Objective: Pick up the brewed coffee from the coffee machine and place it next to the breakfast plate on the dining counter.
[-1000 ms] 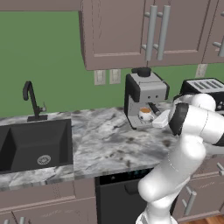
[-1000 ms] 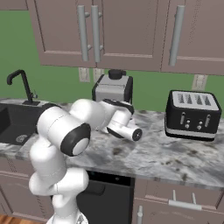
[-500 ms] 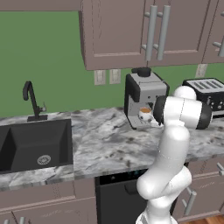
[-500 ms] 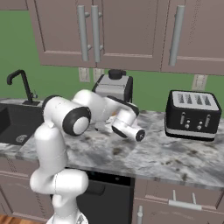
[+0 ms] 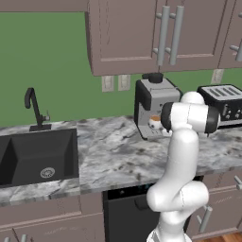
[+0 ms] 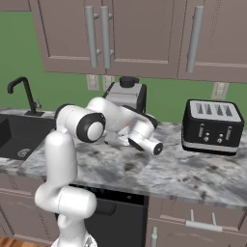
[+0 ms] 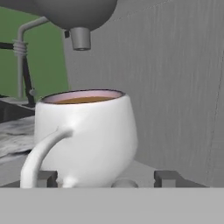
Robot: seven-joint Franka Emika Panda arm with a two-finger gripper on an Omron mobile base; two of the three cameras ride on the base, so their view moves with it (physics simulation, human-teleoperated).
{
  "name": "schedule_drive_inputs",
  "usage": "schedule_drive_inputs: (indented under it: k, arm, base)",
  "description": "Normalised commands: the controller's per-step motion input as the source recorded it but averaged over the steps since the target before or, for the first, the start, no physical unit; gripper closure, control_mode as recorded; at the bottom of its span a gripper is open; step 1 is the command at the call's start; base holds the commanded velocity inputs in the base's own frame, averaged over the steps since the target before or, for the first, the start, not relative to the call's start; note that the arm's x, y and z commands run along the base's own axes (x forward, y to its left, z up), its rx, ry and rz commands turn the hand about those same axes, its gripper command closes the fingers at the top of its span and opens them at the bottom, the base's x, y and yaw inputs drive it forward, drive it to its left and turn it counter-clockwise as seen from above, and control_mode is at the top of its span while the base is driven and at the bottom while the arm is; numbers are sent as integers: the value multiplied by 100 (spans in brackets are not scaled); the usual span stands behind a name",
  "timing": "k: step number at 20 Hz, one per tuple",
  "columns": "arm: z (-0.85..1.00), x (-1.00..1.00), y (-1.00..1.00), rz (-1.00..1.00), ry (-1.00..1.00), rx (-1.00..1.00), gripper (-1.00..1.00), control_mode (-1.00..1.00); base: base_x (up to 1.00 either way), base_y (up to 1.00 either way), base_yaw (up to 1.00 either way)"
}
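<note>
Pincer (image 7: 107,178) fingertips wide apart, flanking mug (image 7: 85,135) base.

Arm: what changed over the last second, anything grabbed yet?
The arm folded in toward the coffee machine, its elbow swinging closer to it. In the hand view the gripper sits right at the mug, one fingertip on each side, not closed on it. Mug shifted slightly; machine, toaster and sink stayed put.
</note>
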Motion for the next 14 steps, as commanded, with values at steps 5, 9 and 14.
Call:
schedule_drive_inputs:
  k: [5, 9, 14]
  arm:
    - [0, 7, 8, 1, 0, 0, 100, -100]
    - [0, 0, 17, 5, 0, 0, 100, -100]
    - [2, -1, 17, 6, -1, -2, 100, -100]
  base:
    - [0, 0, 0]
    - [0, 0, 0]
    - [0, 0, 0]
